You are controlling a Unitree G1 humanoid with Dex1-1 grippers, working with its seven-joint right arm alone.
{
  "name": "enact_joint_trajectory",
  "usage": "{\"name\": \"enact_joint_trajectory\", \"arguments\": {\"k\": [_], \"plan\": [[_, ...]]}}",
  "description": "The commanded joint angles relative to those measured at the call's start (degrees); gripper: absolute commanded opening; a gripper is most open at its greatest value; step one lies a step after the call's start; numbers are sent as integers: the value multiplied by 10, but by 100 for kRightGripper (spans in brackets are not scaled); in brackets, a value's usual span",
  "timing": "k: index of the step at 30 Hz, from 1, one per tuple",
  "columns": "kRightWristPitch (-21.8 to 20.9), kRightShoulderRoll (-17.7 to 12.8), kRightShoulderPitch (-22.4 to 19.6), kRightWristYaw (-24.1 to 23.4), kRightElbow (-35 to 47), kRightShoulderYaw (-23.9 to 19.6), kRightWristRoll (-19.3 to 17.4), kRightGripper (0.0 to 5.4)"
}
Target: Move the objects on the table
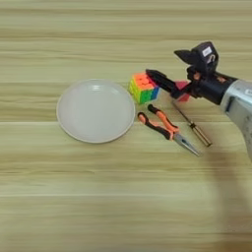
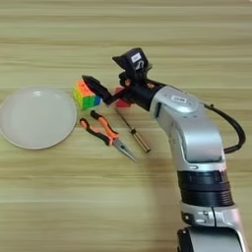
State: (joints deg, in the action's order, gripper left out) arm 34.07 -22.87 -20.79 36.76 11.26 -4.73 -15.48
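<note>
The right gripper [image 2: 110, 74] hung spread above the red cube [image 2: 122, 97], gripping nothing. The puzzle cube [image 1: 143, 88] sat beside the plate [image 1: 95, 110]; pliers [image 1: 167, 129] and screwdriver [image 1: 194, 127] lay nearer, on the table [image 1: 123, 197].

Soft, even, warm light falls on the table [image 1: 98, 206]. The arm [image 2: 197, 142] throws a faint shadow toward the near edge. No glare; small things look slightly blurred.

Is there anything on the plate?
No, the plate is bare; the puzzle cube and the pliers lie on the table to its right.
</note>
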Motion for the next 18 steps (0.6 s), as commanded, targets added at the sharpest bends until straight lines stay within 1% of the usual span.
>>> {"name": "enact_joint_trajectory", "arguments": {"k": [1,6,10,14,18], "plan": [[1,-27,-34,-8,42,-18,-13,537],[14,-33,-29,-9,56,-22,-21,537],[19,-33,-29,-14,60,-19,-24,537],[17,-17,-26,-24,59,0,-17,537],[11,-1,-37,-39,23,23,0,537]]}}
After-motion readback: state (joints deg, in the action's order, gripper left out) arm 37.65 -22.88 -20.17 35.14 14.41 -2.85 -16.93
